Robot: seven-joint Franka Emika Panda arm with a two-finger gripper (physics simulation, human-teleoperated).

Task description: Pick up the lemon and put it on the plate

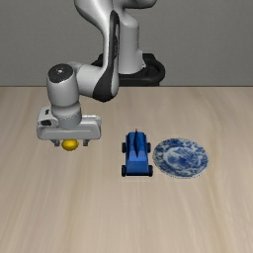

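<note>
One small yellow lemon (69, 145) sits under the grey gripper (68, 140) at centre left, grip impossible to tell; grasping seems underway, then a lift right to the blue-patterned plate (184, 156).

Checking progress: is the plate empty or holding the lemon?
Empty: the plate shows only its pattern; the lemon is beyond the toy car.

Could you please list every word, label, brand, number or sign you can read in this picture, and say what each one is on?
There is no readable text in the exterior view.
Plate: a blue pattern, with no letters or numbers.
Blue toy car: no marking that can be read.
Tool, at the lemon: plain grey housing with no label.
Table: bare wood grain.
</note>
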